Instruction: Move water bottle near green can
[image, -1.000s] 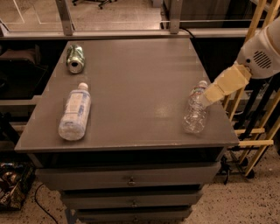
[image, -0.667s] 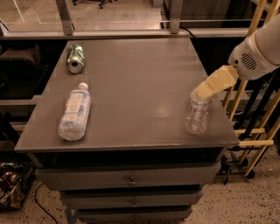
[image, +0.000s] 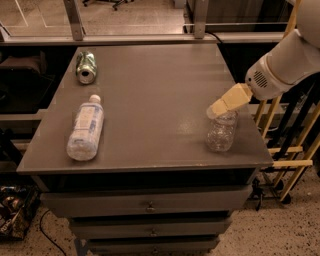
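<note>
The water bottle (image: 221, 134) is small, clear and ribbed, and lies on its side near the front right corner of the grey table (image: 155, 95). My gripper (image: 220, 107) comes in from the right on the white arm (image: 280, 67) and sits right over the bottle's neck, hiding the cap. The green can (image: 86, 67) lies on its side at the far left of the table, far from the bottle.
A larger clear bottle with a wide white label (image: 86, 128) lies on its side at the front left. The table tops a drawer cabinet (image: 150, 207). Yellow wooden poles (image: 280, 125) stand to the right, and a railing (image: 150, 37) runs behind.
My gripper has moved left and down from beside the bottle's top to over its neck. The bottle still lies in the same place.
</note>
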